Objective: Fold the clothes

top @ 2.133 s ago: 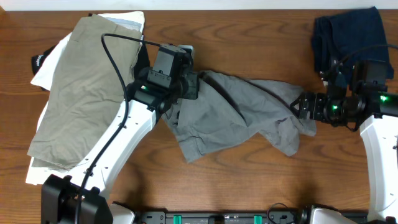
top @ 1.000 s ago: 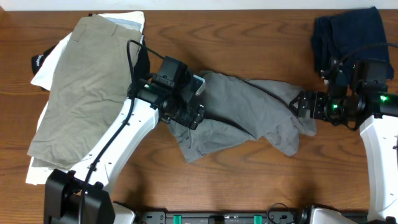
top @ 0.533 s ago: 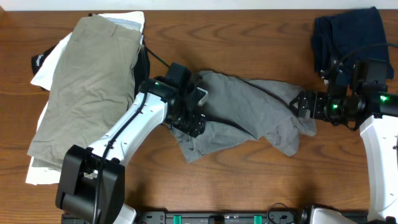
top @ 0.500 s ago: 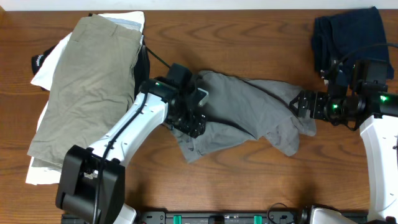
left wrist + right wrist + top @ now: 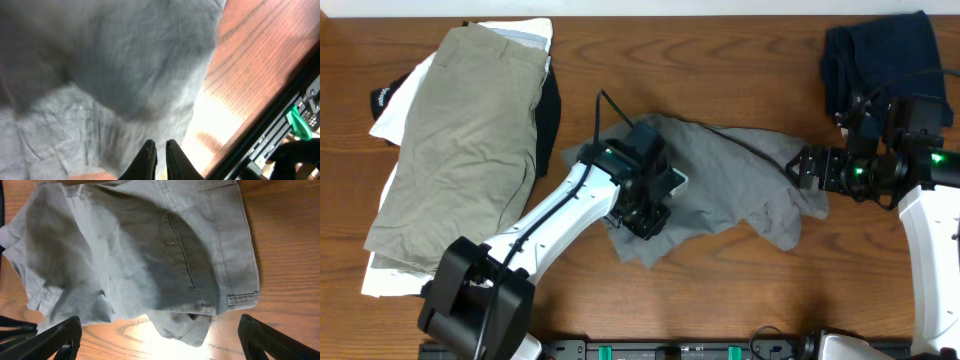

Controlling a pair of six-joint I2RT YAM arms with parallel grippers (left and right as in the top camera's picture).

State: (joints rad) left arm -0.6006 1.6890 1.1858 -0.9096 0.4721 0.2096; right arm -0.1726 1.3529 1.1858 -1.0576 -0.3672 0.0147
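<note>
The medium-grey shorts [image 5: 730, 170] lie crumpled across the table's middle. My left gripper [image 5: 645, 218] is over their lower left part; in the left wrist view its fingers [image 5: 160, 155] are shut, with nothing seen between them, just above the grey cloth [image 5: 125, 65]. My right gripper [image 5: 805, 167] is at the shorts' right end. In the right wrist view its fingers [image 5: 160, 340] are wide open, with the shorts' waistband and fly [image 5: 150, 255] just ahead of them.
Khaki-tan shorts [image 5: 460, 130] lie flat on a pile at the left over white garments [image 5: 395, 110] and a black one [image 5: 382, 98]. A navy garment [image 5: 880, 55] lies at the back right. Bare wood shows along the table's front edge [image 5: 740, 290].
My left arm has moved toward the table's front, from the shorts' upper left edge to over their lower left part, and the left edge now lies uncovered. My right arm has not moved.
</note>
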